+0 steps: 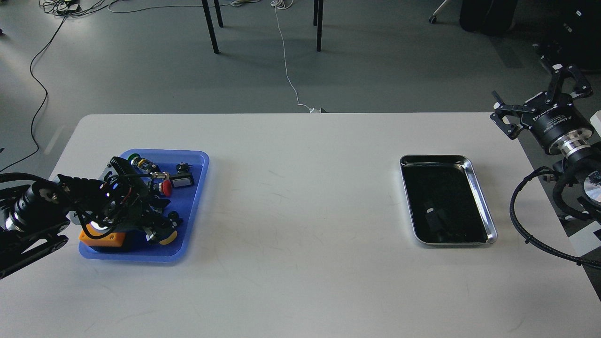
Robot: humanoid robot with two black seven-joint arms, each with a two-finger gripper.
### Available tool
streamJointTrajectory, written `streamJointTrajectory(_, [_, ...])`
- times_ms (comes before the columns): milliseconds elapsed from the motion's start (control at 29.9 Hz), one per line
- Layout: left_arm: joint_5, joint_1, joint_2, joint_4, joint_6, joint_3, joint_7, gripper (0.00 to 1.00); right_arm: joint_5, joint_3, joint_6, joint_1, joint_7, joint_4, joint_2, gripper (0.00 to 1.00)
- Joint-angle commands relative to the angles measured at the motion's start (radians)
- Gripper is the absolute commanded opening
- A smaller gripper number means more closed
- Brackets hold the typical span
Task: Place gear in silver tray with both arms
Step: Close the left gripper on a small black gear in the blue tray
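Trays: one silver tray (488, 224), one blue tray (199, 197). Left claw (157, 199) state unclear; right claw (540, 101) spread open.

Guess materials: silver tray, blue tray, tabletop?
Silver tray: looks like polished metal, probably steel; bright rim, dark mirror-like bottom.
Blue tray: likely moulded plastic; uniform colour, soft sheen, rounded lip.
Tabletop: matte white, perhaps laminate; faint scuffs, no grain.

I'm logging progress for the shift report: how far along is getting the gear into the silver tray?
Nothing looks done: the silver tray shows only its dark bottom. In hand: the left gripper is down among the parts in the blue tray; whether it grips anything is unclear. The right gripper hangs open beyond the table's right edge. Left: lift, carry, place.
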Motion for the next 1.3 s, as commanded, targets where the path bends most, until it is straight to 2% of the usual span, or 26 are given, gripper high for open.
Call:
streamJointTrajectory(0, [0.0,0.0,-0.001,0.0,0.0,0.003,-0.001,0.56,0.0,0.0,0.0,0.0,0.0,0.0,0.003,1.0])
streamJointTrajectory(1270, [0.0,-0.007,0.002,-0.006,-0.001,0.006,-0.007,0.54,0.0,0.0,0.0,0.005,0.0,-0.002,-0.002,1.0])
